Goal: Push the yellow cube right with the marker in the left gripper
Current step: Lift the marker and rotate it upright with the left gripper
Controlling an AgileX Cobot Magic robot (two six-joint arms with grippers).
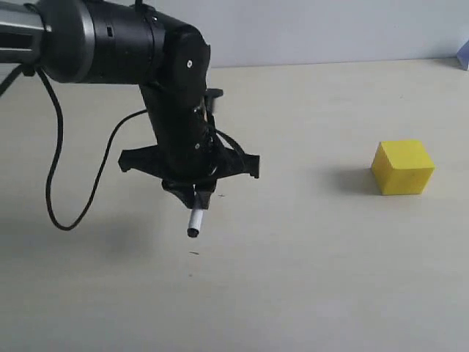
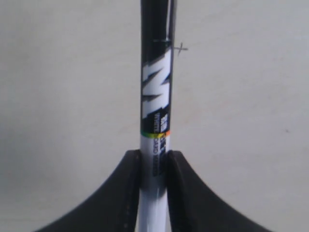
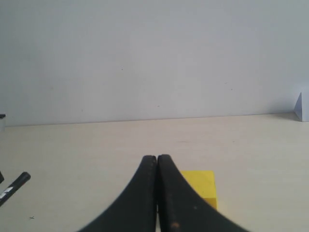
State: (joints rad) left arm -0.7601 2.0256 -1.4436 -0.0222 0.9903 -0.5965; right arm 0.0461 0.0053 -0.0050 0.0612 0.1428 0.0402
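Observation:
My left gripper (image 1: 196, 196) hangs over the table left of centre, shut on the marker (image 1: 195, 221), whose white barrel points down with its tip just above the surface. In the left wrist view the marker (image 2: 155, 111) runs out from between the black fingers (image 2: 128, 193), white barrel near them, black label beyond. The yellow cube (image 1: 402, 167) rests on the table far to the right of the marker, well apart from it. My right gripper (image 3: 157, 158) is shut on nothing, with the yellow cube (image 3: 200, 186) just behind its fingers. The marker's black end (image 3: 14, 184) shows at that view's edge.
The beige table (image 1: 308, 279) meets a pale wall (image 1: 330, 29) at the back. A black cable (image 1: 55, 176) loops down from the left arm. A small pale blue object (image 1: 464, 55) sits at the far right edge.

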